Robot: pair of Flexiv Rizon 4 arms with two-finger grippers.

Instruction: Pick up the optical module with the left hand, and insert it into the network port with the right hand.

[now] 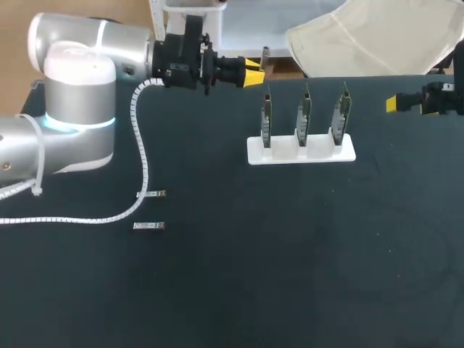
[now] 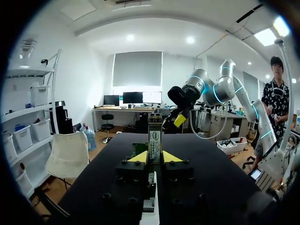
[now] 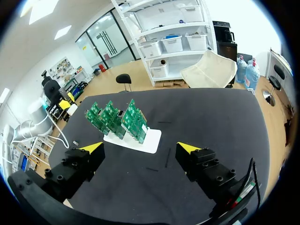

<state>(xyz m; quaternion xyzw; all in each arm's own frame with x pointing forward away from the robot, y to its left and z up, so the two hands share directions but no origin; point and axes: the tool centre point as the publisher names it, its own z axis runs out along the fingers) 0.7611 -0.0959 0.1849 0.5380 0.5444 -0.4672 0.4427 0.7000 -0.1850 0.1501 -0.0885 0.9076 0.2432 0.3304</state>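
My left gripper (image 1: 254,72) hangs over the table's far edge, left of the boards, shut on a slim metal optical module (image 1: 265,56). The left wrist view shows the module (image 2: 154,136) standing up between the yellow tips of my left gripper (image 2: 154,157). Three green circuit boards (image 1: 304,112) with the network ports stand upright in a white holder (image 1: 301,151). My right gripper (image 1: 395,104) is at the far right, level with the boards. In its own view my right gripper (image 3: 140,149) is open wide and empty, with the boards (image 3: 117,119) ahead of it.
Two more optical modules (image 1: 151,194) (image 1: 148,226) lie on the black table at the left. A white coiled cable (image 1: 141,156) trails from my left arm across that side. A folded white chair (image 1: 377,36) stands just behind the far edge.
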